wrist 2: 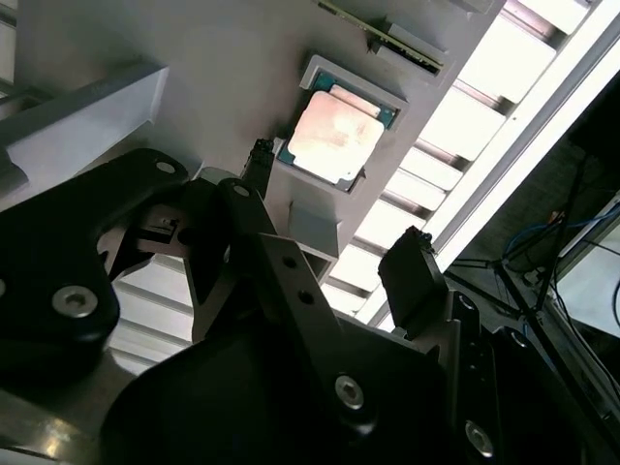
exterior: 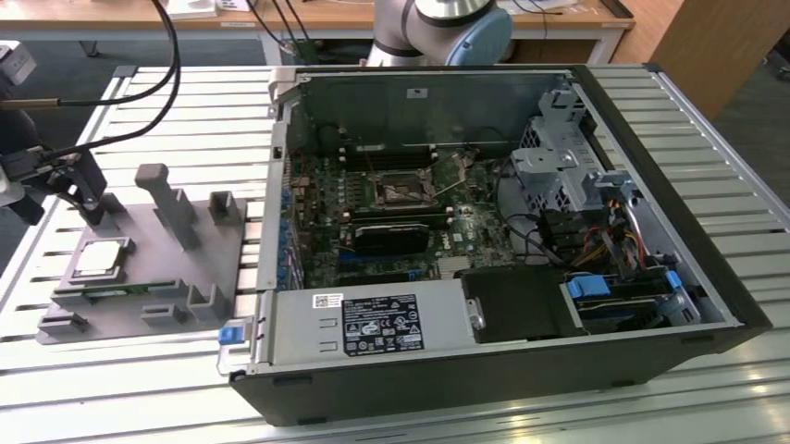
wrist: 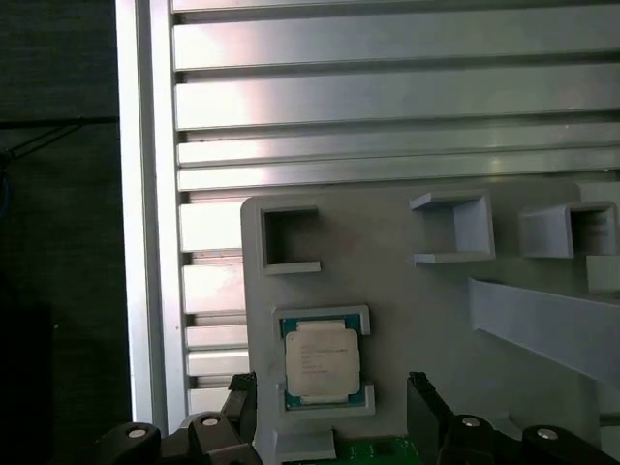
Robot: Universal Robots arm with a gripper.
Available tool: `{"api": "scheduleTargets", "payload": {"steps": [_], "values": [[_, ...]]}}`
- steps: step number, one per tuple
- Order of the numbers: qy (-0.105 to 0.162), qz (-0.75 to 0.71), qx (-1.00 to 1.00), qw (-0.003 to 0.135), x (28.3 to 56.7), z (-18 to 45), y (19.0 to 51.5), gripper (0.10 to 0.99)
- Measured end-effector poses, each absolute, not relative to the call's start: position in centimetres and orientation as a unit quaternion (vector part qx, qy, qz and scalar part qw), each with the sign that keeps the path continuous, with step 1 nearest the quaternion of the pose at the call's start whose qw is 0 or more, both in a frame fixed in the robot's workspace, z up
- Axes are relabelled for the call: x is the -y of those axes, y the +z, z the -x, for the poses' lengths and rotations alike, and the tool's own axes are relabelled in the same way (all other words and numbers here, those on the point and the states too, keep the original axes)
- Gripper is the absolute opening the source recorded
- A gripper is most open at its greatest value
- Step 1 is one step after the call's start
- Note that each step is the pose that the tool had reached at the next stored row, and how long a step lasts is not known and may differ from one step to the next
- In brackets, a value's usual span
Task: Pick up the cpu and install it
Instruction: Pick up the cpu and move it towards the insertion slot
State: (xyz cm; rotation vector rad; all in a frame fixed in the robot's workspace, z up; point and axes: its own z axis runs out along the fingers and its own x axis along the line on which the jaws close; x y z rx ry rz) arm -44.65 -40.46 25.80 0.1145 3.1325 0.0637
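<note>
Exterior view: an open black desktop computer case [exterior: 691, 277] lies on its side on a silver slatted aluminium table [exterior: 185, 120], its green motherboard exposed and the black square socket with its metal frame [exterior: 404, 192] bare at the centre. On the exterior view's left, well apart from the socket, a grey plastic fixture plate with raised posts and pockets [exterior: 185, 254] rests on the slats beside the case.

The cpu, a small flat square chip with a silver-grey metal top [exterior: 99, 257], sits flat in a shallow framed pocket of that plate, not yet lifted. The arm's black two-finger gripper [exterior: 87, 199] hangs over the same end of the plate, close above the chip.

Both wrist views look down past the gripper [wrist: 331, 383] [wrist 2: 338, 194] to the cpu [wrist: 323, 360] [wrist 2: 337, 136] in its pocket. The two black fingers [wrist: 418, 392] stand spread wide, one to each side of the chip, gripping nothing; the tips hang clear above the plate. A long green memory stick [wrist: 373, 451] lies on edge in a slot just beside the cpu's pocket. Empty grey square pockets [wrist: 289, 237] line the plate's far side.
</note>
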Motion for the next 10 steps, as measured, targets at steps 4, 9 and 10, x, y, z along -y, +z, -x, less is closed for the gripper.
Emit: {"api": "scheduleTargets", "payload": {"steps": [4,9,10], "values": [[0.020,-0.036,-0.999,0.003,40.46,44.44,25.39,0.718],[0.020,-0.030,-0.999,0.003,40.48,44.41,24.95,0.718],[0.020,-0.029,-0.999,0.003,40.48,44.41,24.92,0.718]]}}
